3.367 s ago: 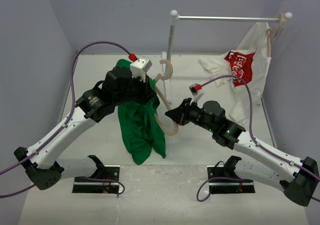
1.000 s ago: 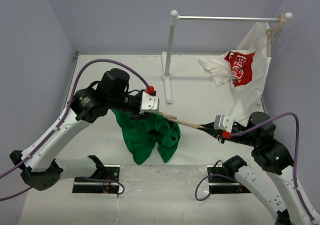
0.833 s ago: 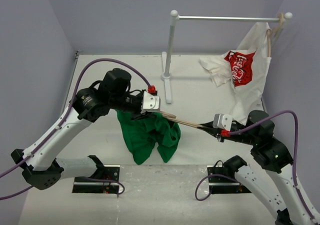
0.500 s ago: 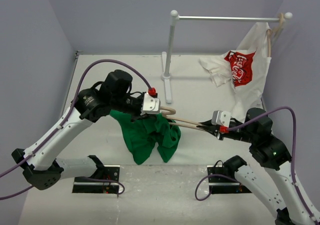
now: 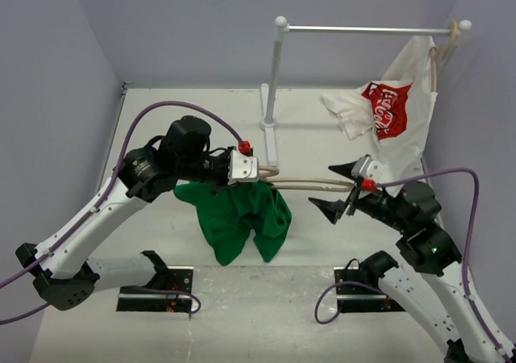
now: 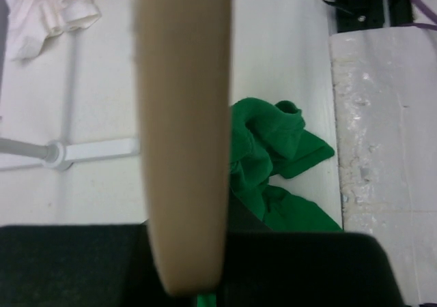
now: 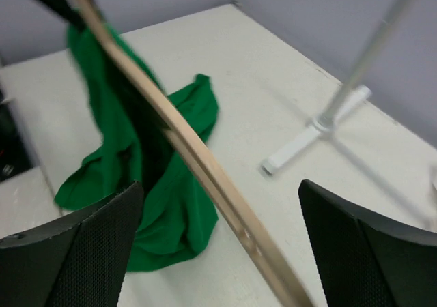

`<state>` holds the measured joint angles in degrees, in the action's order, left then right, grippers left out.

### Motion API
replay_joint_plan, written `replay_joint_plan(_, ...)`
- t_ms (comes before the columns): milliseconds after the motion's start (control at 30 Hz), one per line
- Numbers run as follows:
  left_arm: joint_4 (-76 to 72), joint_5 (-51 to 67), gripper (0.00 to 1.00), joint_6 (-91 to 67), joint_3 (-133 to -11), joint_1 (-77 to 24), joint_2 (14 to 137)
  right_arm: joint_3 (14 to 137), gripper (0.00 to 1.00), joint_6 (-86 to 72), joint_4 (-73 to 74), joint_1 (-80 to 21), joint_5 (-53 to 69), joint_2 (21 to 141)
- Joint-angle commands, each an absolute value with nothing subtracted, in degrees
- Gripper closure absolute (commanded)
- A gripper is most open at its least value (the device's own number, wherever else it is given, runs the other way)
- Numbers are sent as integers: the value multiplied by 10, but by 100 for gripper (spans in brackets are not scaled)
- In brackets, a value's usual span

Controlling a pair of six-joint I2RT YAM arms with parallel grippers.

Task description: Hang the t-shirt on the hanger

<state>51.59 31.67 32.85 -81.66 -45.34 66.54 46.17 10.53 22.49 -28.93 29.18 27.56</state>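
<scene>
Clamped in the left gripper (image 5: 240, 179): the hook end of the hanger (image 5: 306, 185), held roughly level above the table (image 5: 161, 121). Reaching straight out from that gripper toward the right gripper (image 5: 336, 189), with the far tip lying between its fingers (image 7: 75, 245). Spread wide there, one finger on either side of the wood, touching neither in the right wrist view.

Bunched just below the left gripper: the t-shirt (image 5: 242, 218), its top gathered up around the clamped end of the hanger, its lower folds heaped on the table beneath. Cannot tell whether pinched together with the wood, since the left wrist view shows only the blurred pale bar running out from dark jaws, with green cloth beside it. No cloth on the half of the hanger nearer the right gripper.

Beyond both grippers, well apart from them: a white rack (image 5: 270, 141) standing upright. Past the right gripper, hanging from the rack's rail: a white shirt (image 5: 395, 113) with a red logo.
</scene>
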Motion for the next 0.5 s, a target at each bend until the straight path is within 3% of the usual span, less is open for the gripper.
replay_joint_plan(0,428,216,100,289,-810,-452,652,455,1,-148,144,-290,-39,250)
replay_joint_plan(100,395,143,100,265,-801,-450,645,477,1,-259,208,-291,-123,227)
replay_joint_plan(200,371,106,100,241,-795,-448,638,486,1,-343,255,-291,-127,194)
replay_joint_plan(300,359,121,100,222,-795,-447,633,439,8,-416,214,-291,24,184)
replay_joint_plan(467,329,167,100,206,-778,-447,621,338,16,-540,67,-298,167,257)
